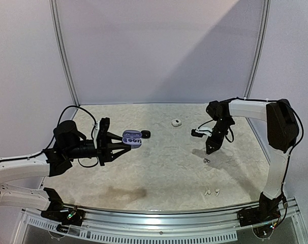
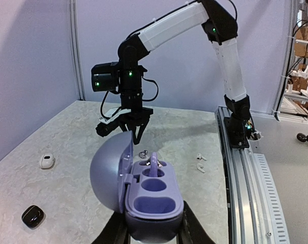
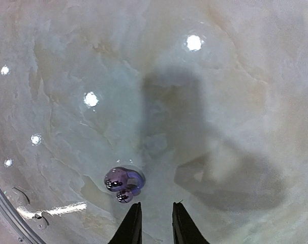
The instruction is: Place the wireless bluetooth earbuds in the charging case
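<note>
While the left gripper (image 1: 127, 142) clamps the purple charging case (image 2: 154, 203) by its base, with the lid (image 2: 109, 175) swung open to one side, we see the right gripper (image 3: 156, 206) pointing down at the marbled table (image 3: 235, 76). Its two fingers stand only narrowly apart, and we find nothing between them and nothing touching them. The dark purplish earbuds (image 3: 123, 183) lie together on the table just beside one fingertip, outside the gap. In the left wrist view the case's two nearer sockets look bare. A small purple piece (image 2: 154, 163) stands up at the far socket, and we cannot tell what it is. The white stemmed earbuds (image 1: 211, 192) lie on the table nearer the right arm's base. A black case (image 1: 145, 134) sits near the purple one, and a white case (image 1: 177, 122) lies farther back.
</note>
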`<state>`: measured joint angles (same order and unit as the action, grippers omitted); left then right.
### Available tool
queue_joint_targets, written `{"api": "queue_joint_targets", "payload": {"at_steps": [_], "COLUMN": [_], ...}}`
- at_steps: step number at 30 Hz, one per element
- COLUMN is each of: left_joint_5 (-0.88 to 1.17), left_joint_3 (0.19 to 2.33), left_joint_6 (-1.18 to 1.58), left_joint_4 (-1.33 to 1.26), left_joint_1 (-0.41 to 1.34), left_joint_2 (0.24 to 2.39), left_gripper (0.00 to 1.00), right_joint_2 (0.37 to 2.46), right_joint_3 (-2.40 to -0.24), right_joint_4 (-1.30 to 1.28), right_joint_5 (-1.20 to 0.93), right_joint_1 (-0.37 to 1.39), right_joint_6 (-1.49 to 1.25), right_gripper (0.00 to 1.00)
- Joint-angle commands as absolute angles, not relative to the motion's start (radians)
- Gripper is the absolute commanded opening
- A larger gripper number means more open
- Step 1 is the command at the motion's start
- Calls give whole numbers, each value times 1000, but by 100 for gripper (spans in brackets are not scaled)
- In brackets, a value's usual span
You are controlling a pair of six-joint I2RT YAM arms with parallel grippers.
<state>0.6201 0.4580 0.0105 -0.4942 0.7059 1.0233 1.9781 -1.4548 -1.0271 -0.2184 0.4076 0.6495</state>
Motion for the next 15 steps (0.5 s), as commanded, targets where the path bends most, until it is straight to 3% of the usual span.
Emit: {"api": "queue_joint_targets", "payload": {"at_steps": [1, 15], "left_joint_5": [629, 635], "left_joint_3": [474, 474], "left_joint_6": [2, -41], "left_joint_4": [-484, -472], "left_joint_1": [703, 701], "left_joint_2": [1034, 1042], "left_gripper": [0, 0], "right_joint_2": [2007, 2022], "right_joint_3": [-1465, -1390], "right_joint_4": [-1013, -988], "right_joint_5": [-211, -244], "right_joint_1": [398, 410], "right_joint_6": [621, 633], "right_gripper": [21, 23]}}
